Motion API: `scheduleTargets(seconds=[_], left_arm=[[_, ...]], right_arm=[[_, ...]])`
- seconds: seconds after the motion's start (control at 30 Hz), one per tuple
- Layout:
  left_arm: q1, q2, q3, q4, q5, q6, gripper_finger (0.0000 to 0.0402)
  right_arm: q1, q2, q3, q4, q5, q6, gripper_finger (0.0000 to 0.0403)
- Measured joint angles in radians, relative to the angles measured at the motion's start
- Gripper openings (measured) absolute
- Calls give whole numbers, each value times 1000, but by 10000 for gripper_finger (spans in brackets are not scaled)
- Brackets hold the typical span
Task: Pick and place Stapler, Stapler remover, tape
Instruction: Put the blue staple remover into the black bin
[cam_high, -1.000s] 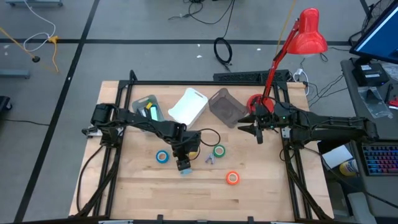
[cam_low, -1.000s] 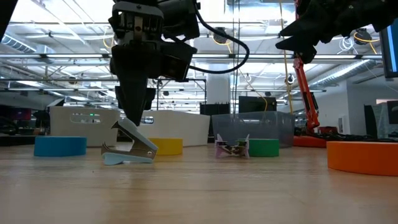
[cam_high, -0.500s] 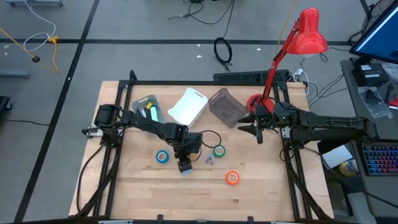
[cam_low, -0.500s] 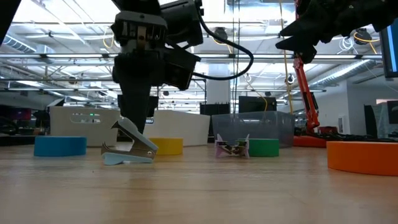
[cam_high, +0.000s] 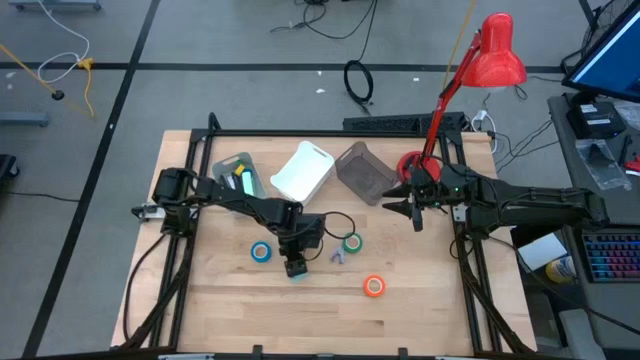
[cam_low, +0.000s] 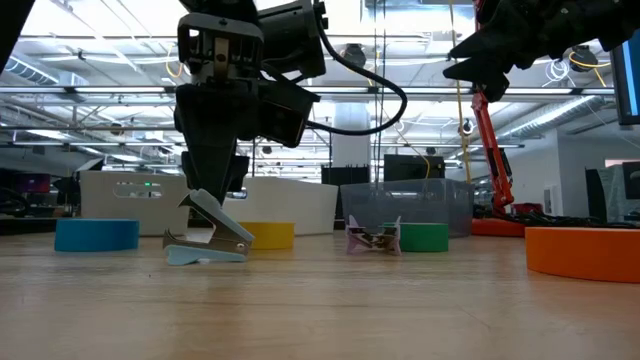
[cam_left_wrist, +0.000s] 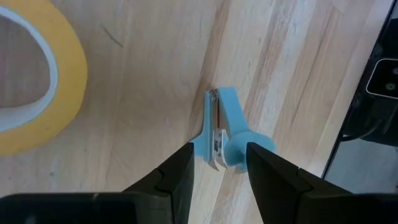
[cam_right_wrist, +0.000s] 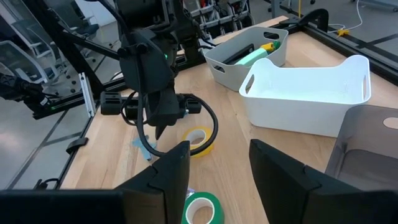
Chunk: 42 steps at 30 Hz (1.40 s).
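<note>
A light-blue staple remover (cam_left_wrist: 222, 127) lies on the wooden table, its hinged arm raised (cam_low: 207, 240). My left gripper (cam_left_wrist: 219, 155) points steeply down over it, open, one finger on each side of its wide end. Blue tape (cam_high: 261, 252), yellow tape (cam_low: 268, 235), green tape (cam_high: 352, 242) and orange tape (cam_high: 374, 286) lie flat around it. I cannot pick out the stapler for certain; green and black things lie in a grey bin (cam_high: 238, 175). My right gripper (cam_right_wrist: 219, 155) hovers open, high at the table's right (cam_high: 392, 208). My left gripper comes from above, slanting down, with its fingertips (cam_left_wrist: 186, 155) close beside the remover's wide finger-pad end (cam_left_wrist: 239, 146). I cannot tell whether they touch it. The remover lies with its base on the table.
A white bin (cam_high: 303, 170) and a dark see-through bin (cam_high: 365, 172) stand at the back, next to the grey one. A small purple clip (cam_high: 337, 257) lies near the green tape. A red desk lamp (cam_high: 490, 60) rises at the back right. Bare wood lies toward the near edge.
</note>
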Motion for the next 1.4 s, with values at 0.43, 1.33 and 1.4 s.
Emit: scheduleTargets(seconds=[0.43, 1.33, 1.4], left_arm=[[-19, 0, 0, 6, 13, 1, 92], [-11, -1, 0, 16, 40, 11, 3], [-9, -1, 0, 16, 42, 13, 3]], right_arm=[[0, 0, 0, 0, 0, 0, 159], [0, 0, 0, 0, 0, 0, 157], [0, 0, 0, 0, 0, 0, 157]])
